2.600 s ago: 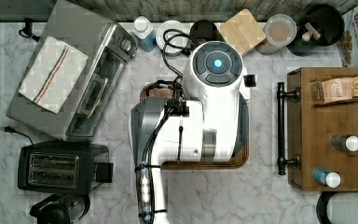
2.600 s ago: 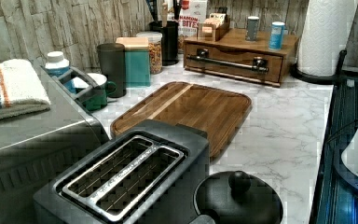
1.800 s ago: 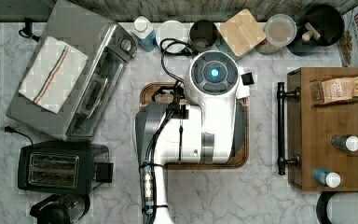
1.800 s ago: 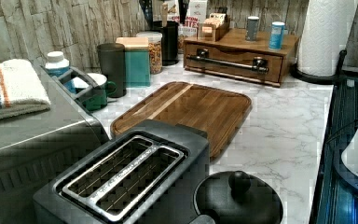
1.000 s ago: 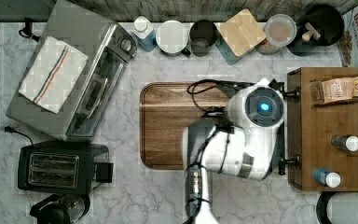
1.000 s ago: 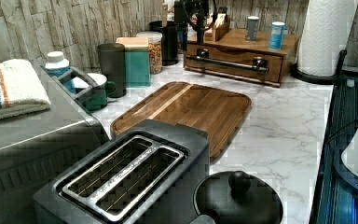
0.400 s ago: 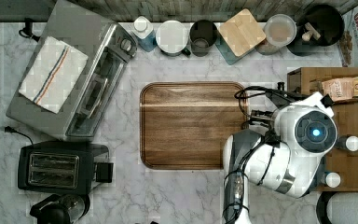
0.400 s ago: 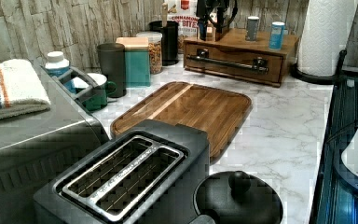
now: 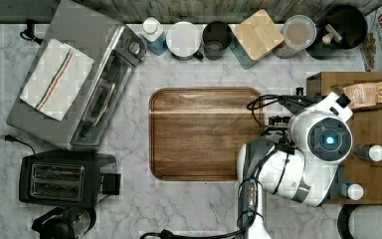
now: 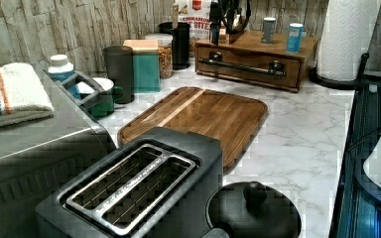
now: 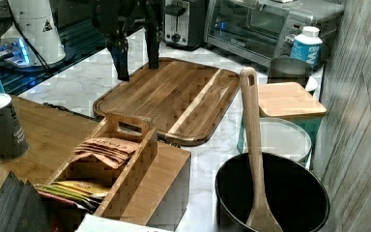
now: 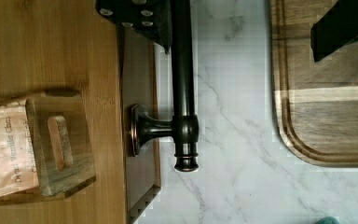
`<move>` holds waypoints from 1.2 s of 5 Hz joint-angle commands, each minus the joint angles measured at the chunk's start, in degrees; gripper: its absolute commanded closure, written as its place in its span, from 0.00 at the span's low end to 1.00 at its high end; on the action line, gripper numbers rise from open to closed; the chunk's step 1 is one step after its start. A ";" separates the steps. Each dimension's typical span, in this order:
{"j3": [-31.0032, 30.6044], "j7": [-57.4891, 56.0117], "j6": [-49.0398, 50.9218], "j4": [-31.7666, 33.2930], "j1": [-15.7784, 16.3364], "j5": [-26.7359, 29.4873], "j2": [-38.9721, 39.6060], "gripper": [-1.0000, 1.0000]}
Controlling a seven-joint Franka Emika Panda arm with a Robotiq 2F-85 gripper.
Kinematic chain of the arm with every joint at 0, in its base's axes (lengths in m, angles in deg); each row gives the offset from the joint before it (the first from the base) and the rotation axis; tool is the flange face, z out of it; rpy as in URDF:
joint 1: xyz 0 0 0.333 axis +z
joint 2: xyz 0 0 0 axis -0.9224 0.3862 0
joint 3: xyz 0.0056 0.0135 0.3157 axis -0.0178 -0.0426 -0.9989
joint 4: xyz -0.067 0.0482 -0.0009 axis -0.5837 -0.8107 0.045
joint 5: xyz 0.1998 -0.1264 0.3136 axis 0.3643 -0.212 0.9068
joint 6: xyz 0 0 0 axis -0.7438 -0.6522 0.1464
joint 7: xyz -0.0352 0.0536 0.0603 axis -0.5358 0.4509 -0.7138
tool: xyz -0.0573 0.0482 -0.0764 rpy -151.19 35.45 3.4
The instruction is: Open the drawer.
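A kitchen counter of white marble, with a dark wooden cutting board at its middle; every place below is given relative to that board.

The drawer sits shut in a low wooden box just past the board's short edge, at the top view's right. In the left view the drawer's front faces the board, and its long black bar handle runs across the front on 2 round posts. In the wrist view the handle stands off the drawer front on 1 visible post, with bare marble between it and the board's rounded corner.

The white arm reaches over the strip of counter between the board and the drawer. The gripper hangs above that strip, near the board's edge, pointing down. Its 2 dark fingers are spread apart, with nothing between them and touching nothing. In the wrist view 1 finger lies over the drawer front beside the handle and the other over the board, so the handle sits between them.

On the box top, beyond the board, are a wooden caddy of tea packets and 2 small cans.

Along the board's long side by the wall stand a bottle, a mug, a dark cup, a wood-lidded box, a jar and a black pot holding a wooden spoon.

Off the board's other short edge are a toaster oven with a folded towel on top, and a black toaster.
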 commanded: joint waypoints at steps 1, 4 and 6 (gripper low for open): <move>6.55 -10.35 -3.05 -0.74 -0.64 1.52 0.66 0.00; 2.50 -5.31 -5.17 2.72 -2.02 6.22 1.85 0.00; 3.00 -3.98 -9.58 6.31 -1.49 6.17 2.01 0.00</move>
